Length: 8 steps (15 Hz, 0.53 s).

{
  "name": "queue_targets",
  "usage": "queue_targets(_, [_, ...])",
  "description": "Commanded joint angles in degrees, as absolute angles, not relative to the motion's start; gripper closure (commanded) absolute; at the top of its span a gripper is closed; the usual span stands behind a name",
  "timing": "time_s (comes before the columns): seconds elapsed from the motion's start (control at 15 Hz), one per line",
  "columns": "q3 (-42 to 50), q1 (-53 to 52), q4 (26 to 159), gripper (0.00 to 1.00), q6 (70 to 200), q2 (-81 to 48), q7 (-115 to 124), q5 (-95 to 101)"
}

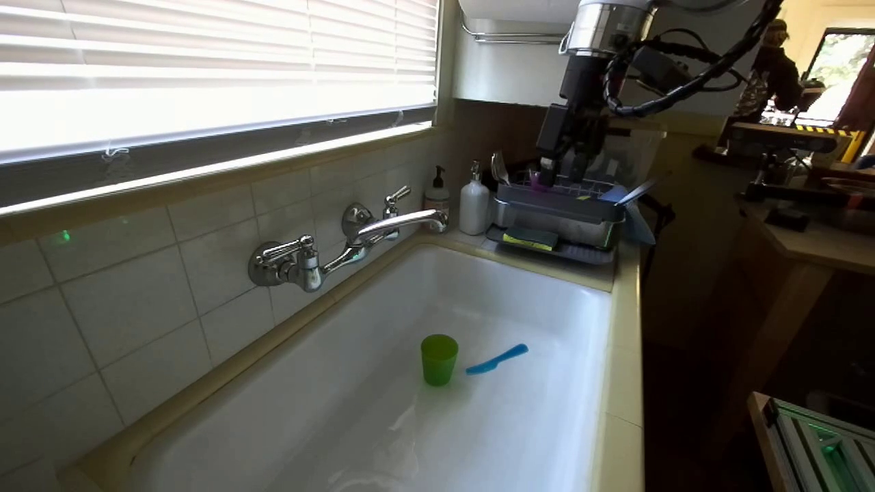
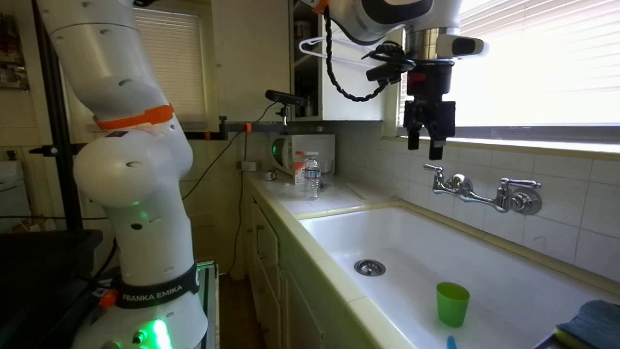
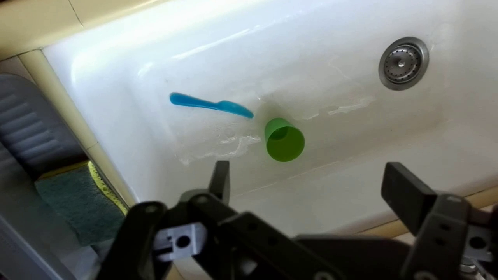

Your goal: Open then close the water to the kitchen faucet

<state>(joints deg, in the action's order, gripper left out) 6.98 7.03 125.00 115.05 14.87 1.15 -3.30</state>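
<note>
Tiled wall (image 1: 130, 301): faucet (image 1: 364, 238) lower than the pincer (image 2: 425, 147).
Faucet's long axis follows the wall; fingers (image 3: 406, 192) stand apart.

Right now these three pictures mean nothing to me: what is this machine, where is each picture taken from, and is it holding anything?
It is a white robot arm ending in a black gripper, which works like a hand. Two pictures are taken from outside it; the third looks down from its wrist, past its two fingers. Those stand wide apart with nothing between them. In the sink, a green cup stands upright beside a blue knife. The chrome faucet on the tiled wall is its job.
</note>
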Motion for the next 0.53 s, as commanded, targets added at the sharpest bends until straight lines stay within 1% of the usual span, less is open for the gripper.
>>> queue_targets(0.0, [7.05, 6.97, 124.77, 0.0, 114.87, 14.83, 1.14, -3.28])
queue_targets(0.13, [6.74, 7.35, 125.07, 0.0, 117.98, 14.37, 2.99, -2.31])
queue_targets(0.47, [8.18, 7.73, 120.0, 0.0, 127.26, 8.1, 7.77, -8.09])
